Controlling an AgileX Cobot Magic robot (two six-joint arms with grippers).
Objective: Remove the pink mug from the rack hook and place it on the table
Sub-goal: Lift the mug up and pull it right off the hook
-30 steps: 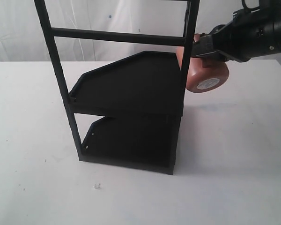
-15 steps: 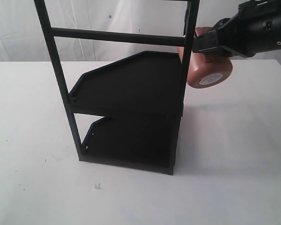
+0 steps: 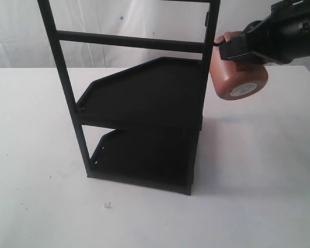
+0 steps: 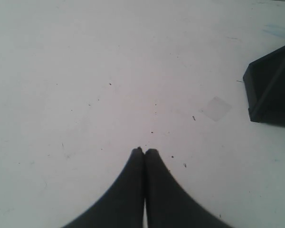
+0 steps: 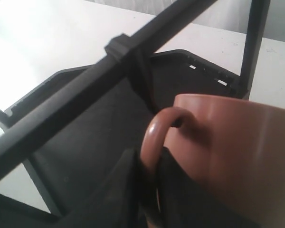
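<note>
Holding pink mug (image 3: 238, 78) by its handle, right fingers (image 5: 126, 190) clamped, upper right beside rack (image 3: 144, 103) post; seemingly still hooked. Next: unhook, lower onto worktop (image 3: 258, 175), upright.

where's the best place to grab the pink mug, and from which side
Take the pink mug by its loop handle, coming from the side away from the rack post, as the right gripper does. The mug is tilted with its base toward the exterior camera. Its body looks too wide to pinch, while the thin handle fits between the fingers.
</note>
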